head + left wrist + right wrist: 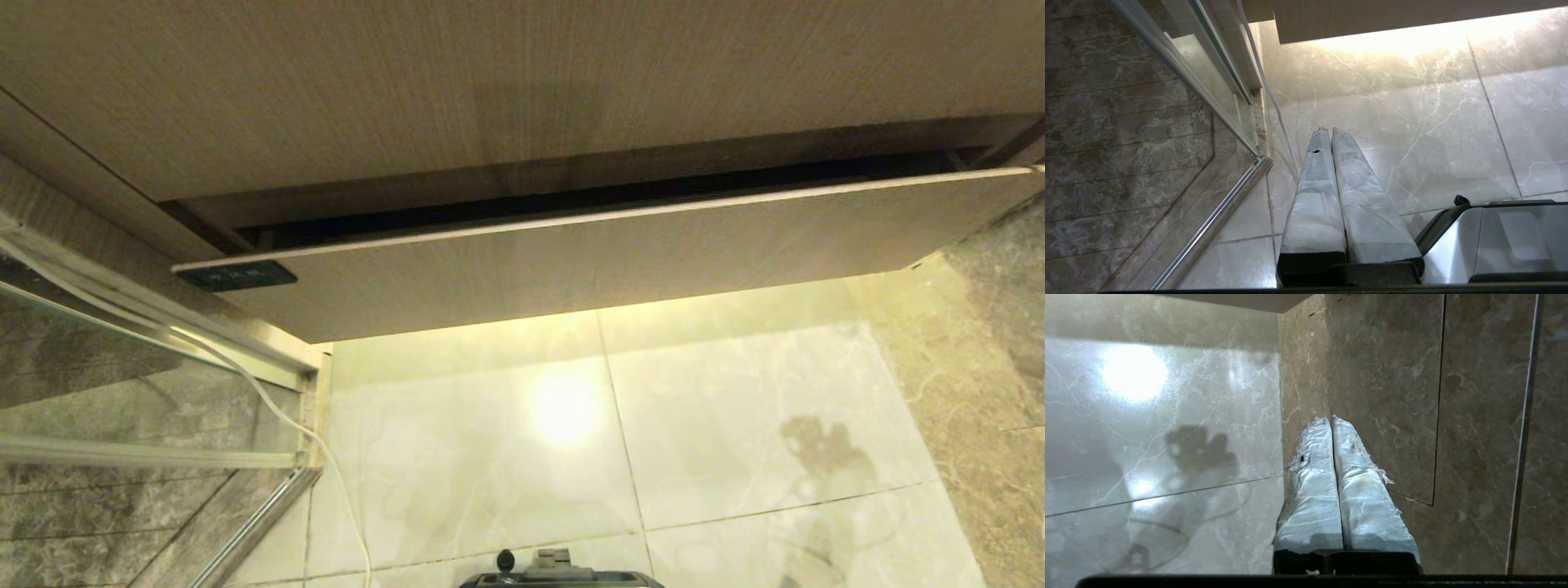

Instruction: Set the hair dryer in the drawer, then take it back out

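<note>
Right tool (1331, 418), tape-wrapped, pinched over glossy marble.

The wide pale beige wood-grain drawer (620, 261) stands pulled out only a little, leaving a narrow dark slot under the overhanging wood-grain cabinet top (490, 82). Left of the glossy pale marble floor (718, 425), a glass shower screen with metal frame (122, 392) and a thin white cord (269, 400) hem the way.

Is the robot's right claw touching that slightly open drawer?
Apart. The right wrist view shows the right gripper empty over floor tiles; the drawer is elsewhere.
</note>
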